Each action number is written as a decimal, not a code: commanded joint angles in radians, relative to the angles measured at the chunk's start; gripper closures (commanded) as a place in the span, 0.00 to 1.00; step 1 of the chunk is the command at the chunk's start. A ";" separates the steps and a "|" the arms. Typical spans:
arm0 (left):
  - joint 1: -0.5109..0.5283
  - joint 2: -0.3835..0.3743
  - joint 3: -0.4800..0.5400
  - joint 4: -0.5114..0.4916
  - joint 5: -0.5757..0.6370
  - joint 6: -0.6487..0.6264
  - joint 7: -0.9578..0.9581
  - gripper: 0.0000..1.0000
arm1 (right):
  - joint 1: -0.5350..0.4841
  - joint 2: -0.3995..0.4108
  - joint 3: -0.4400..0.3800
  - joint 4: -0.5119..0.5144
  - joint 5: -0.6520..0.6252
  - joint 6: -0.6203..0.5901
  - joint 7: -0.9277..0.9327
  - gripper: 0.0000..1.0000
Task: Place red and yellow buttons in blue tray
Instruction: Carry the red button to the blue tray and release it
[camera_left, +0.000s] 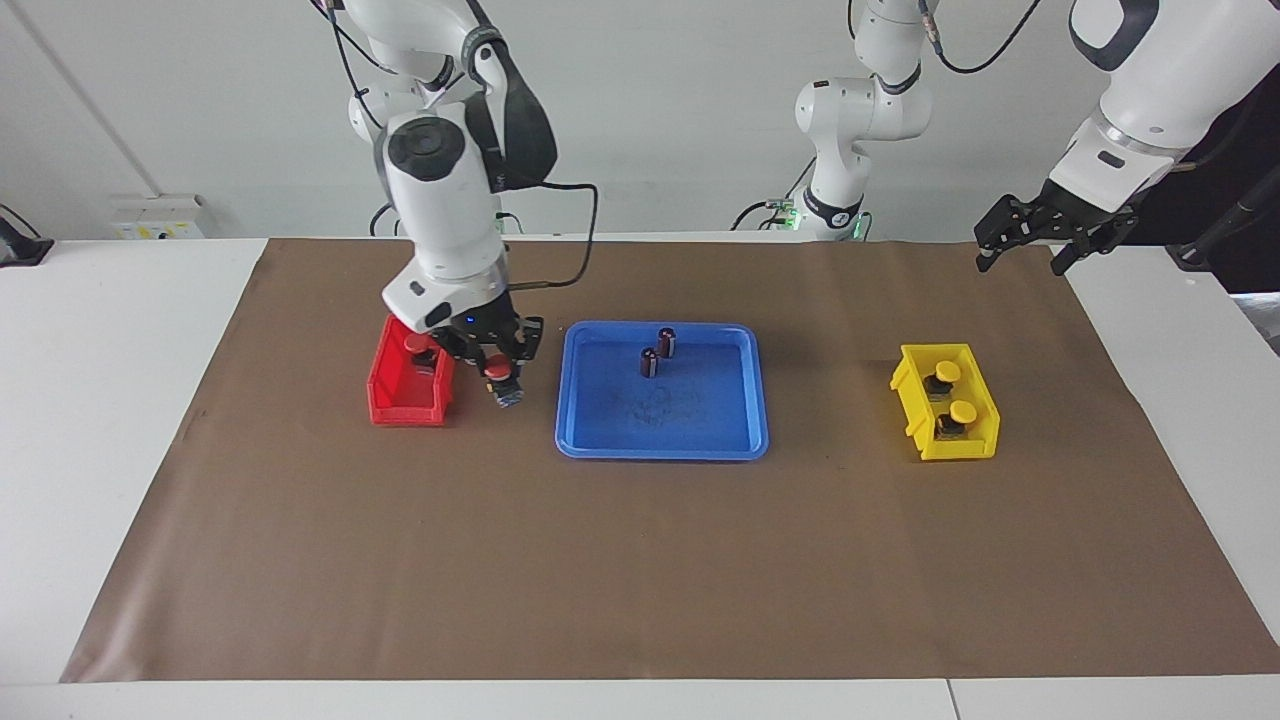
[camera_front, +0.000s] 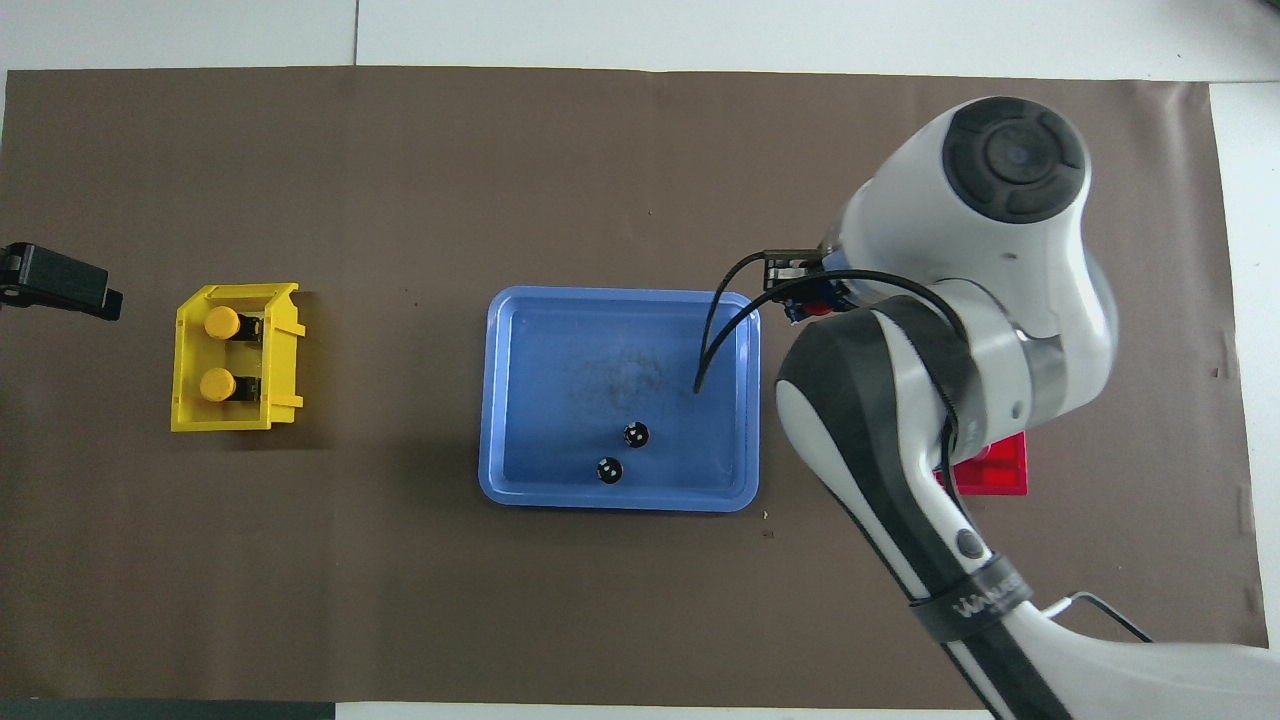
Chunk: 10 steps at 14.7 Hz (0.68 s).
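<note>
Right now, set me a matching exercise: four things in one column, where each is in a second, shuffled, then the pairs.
Things:
1. held red button
2. yellow buttons
3. dark cylinders
4. other red button

Places:
A. in the yellow bin
B. in the red bin
C. in the right gripper, over the mat between red bin and blue tray
D. standing in the blue tray, at the end nearer the robots

Pairs: 1-C, 2-A, 3-D, 4-B
</note>
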 joint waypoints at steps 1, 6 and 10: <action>0.004 -0.033 0.001 -0.037 -0.008 0.001 0.010 0.00 | 0.071 0.210 -0.006 0.193 0.007 -0.002 0.140 0.78; 0.004 -0.033 0.001 -0.037 -0.008 -0.001 0.010 0.00 | 0.147 0.201 -0.005 0.066 0.023 0.130 0.180 0.78; 0.004 -0.033 0.002 -0.039 -0.008 -0.001 0.010 0.00 | 0.155 0.190 0.003 0.035 0.027 0.138 0.200 0.77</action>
